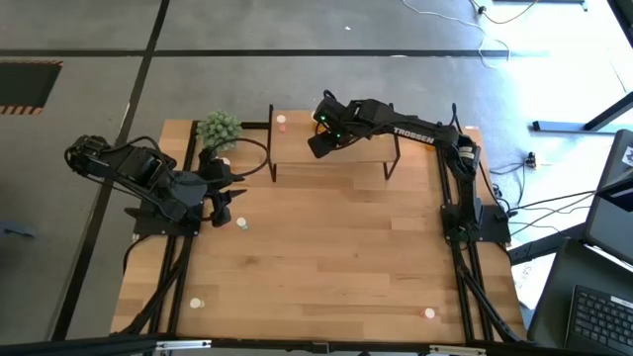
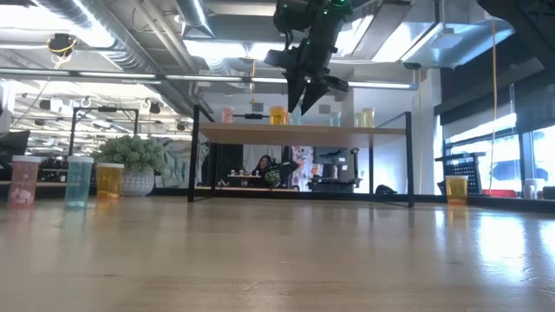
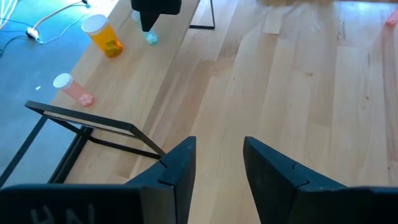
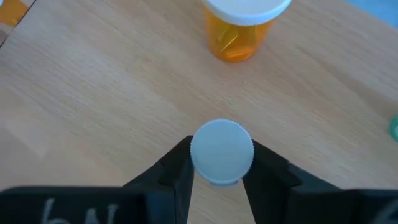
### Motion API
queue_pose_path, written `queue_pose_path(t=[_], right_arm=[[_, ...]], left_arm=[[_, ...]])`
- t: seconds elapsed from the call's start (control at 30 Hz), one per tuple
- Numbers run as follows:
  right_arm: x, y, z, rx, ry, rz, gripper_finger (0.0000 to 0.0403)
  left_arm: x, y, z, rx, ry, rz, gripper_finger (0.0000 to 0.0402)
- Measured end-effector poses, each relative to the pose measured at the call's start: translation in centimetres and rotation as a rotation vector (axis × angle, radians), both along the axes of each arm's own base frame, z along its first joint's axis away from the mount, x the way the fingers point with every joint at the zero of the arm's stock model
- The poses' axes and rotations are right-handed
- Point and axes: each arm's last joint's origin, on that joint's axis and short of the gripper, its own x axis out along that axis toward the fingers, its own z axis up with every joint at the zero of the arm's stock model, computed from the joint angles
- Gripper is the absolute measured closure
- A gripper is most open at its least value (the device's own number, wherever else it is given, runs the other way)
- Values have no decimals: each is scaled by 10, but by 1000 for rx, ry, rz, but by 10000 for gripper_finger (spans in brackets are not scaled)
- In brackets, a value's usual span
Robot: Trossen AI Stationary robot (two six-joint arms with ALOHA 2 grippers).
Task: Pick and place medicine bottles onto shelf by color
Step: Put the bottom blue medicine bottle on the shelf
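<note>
**A small bottle held over the shelf, with other bottles close by**

The right gripper [image 4: 216,163] was over the shelf [image 1: 297,161], near its middle. Its two dark fingers were pressed on a small bottle with a pale cap [image 4: 221,152], one on each side. I could see only the cap from above, so I could not tell the color of the bottle's body.

The biggest worry was the orange bottle [image 4: 239,28] standing on the shelf just beside the held one. If the gripper came down crooked, or slid toward it, a finger could bump the orange bottle and knock it over. Then it could roll off the shelf. The held bottle could also tip if it was let go while still too high above the shelf.

A pink bottle [image 1: 281,122] stood near the left end of the shelf. More pale bottles [image 2: 362,117] stood toward the other end, so free room on the shelf was getting small.

The left gripper [image 3: 219,163] waited high over the table, in front of the shelf's left end, with its fingers apart and nothing in them. A green plant [image 1: 219,130] sat just left of the shelf. A few bottles [image 1: 428,313] were left on the table, well apart from the shelf.
</note>
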Motion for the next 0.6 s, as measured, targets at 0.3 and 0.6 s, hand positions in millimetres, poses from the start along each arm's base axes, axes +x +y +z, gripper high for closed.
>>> queue_pose_path(t=[0.3,0.6], right_arm=[[0,1,0,17,-5,7,260],[0,1,0,23,-8,6,207]], left_arm=[[0,0,0,0,0,0,273],[0,0,0,0,0,0,273]])
